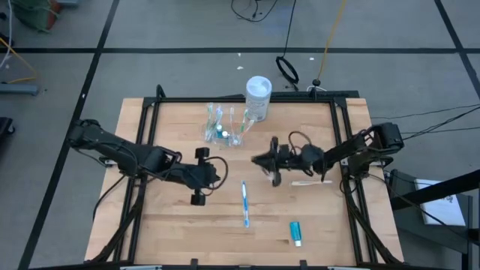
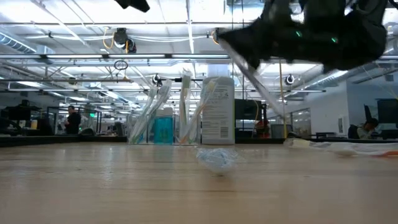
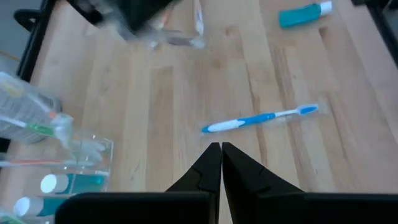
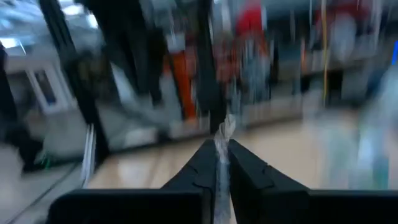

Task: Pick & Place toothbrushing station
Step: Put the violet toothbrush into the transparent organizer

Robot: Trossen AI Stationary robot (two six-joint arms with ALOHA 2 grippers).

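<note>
On the left side of the wooden desk [image 1: 172, 225], the left hand [image 1: 201, 175] hovers near the middle with its two dark fingers pressed together and holding nothing; the left wrist view shows them closed to a point above bare wood.

Toward the far edge of the desk, a little left of its centre, stands the toothbrushing station [image 1: 225, 126], a small clear plastic holder with upright compartments that carry toothbrushes and two small tubes. A white cylindrical tub with a lid [image 1: 258, 96] stands just beside it, on the side of the far right corner.

Nearer the front edge, a blue and white toothbrush [image 1: 245, 202] lies on the desk with its long axis running from far to near, and a teal tube [image 1: 296, 232] lies near the front edge, more to the right.

The right hand [image 1: 268, 163] is in the middle of the desk, raised, its fingers narrow and closed on a thin clear wrapped item [image 4: 222, 140]; what it is I cannot tell.

The station lies toward the far edge and to the left of the right hand, which seems slightly nearer to it. I judge that the held item must travel that way, upright into a compartment.
</note>
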